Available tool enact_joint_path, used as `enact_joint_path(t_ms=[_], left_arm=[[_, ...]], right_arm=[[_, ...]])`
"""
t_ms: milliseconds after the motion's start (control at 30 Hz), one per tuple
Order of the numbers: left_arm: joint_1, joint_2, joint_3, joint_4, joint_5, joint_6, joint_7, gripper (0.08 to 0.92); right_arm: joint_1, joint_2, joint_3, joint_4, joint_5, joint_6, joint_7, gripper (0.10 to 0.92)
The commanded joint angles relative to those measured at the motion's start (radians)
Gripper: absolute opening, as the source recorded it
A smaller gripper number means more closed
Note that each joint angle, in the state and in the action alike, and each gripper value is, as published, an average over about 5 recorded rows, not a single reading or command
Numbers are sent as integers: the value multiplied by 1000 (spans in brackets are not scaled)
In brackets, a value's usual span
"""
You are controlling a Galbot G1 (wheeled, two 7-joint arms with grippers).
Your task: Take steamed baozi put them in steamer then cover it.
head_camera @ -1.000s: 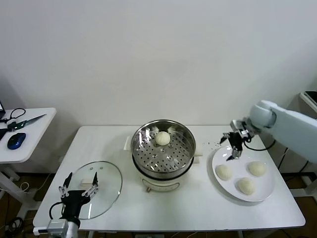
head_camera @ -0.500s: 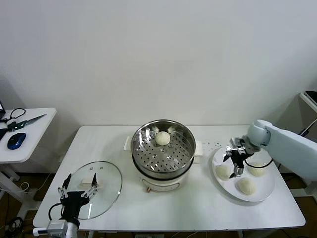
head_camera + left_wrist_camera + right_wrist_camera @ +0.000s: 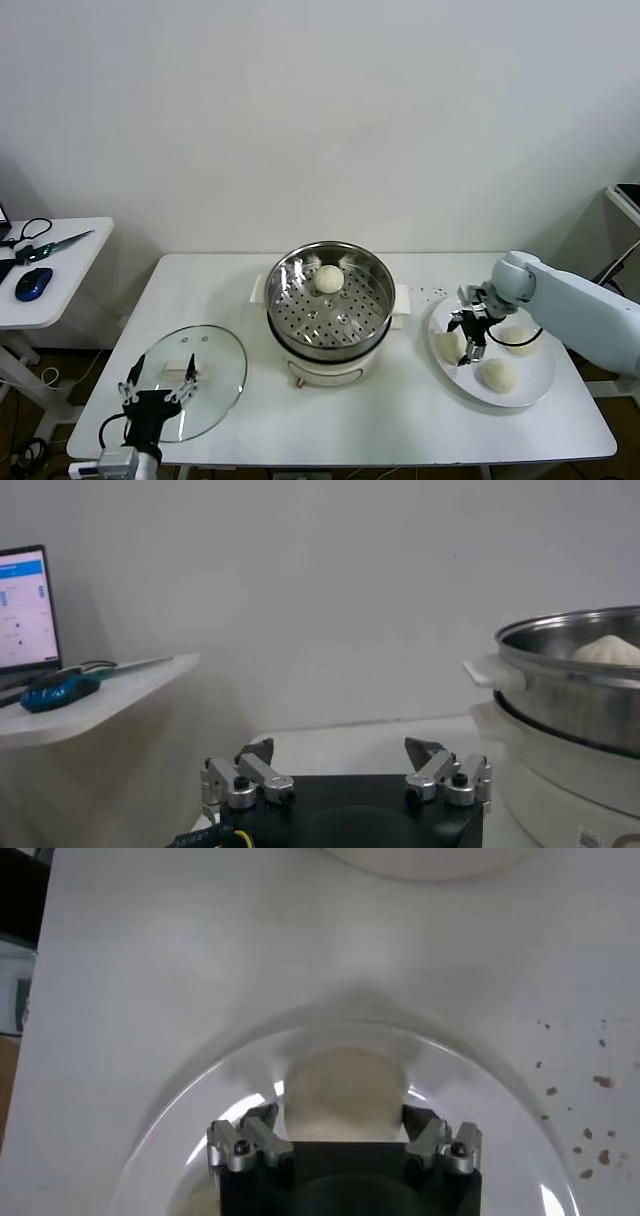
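Lowered since the earlier frame, the right gripper (image 3: 468, 338) is being closed around a cream-white round bun (image 3: 451, 346) on the flat white plate (image 3: 530, 385), its jaws not yet clearly clamped, while one bun (image 3: 328, 279) is sitting in the shiny round steel steamer (image 3: 330, 300), two more are waiting, and the round glass lid (image 3: 195, 380) is lying beside the spread-jawed left gripper (image 3: 158, 380).

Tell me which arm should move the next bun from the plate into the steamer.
Right. The right gripper is already down at the white plate, jaws straddling a baozi. The left gripper waits by the glass lid, across the steamer.
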Motion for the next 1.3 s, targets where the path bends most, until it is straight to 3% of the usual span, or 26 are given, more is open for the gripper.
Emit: enact_joint_path(t_ms=[33,367,600,867,1300], left_arm=[[1,-1,1,0,2,-2,0,823],[10,-4,1,-2,2,-9,0,823],[21,-2,17,-22,13,-6,2,823],[31,-7,52,-59,22,-3,20,823],[63,5,70,-96,15,-31,35,823]], right_arm=[[-10,7,9,-10,-6,0,-1,711],[82,-10,-29,8,55,1,4,687],[478,20,-313,31,297,-12,10,693],[798,160,-525,98,520,-78,23,696],[804,467,-557,144,689,-182,128,696]])
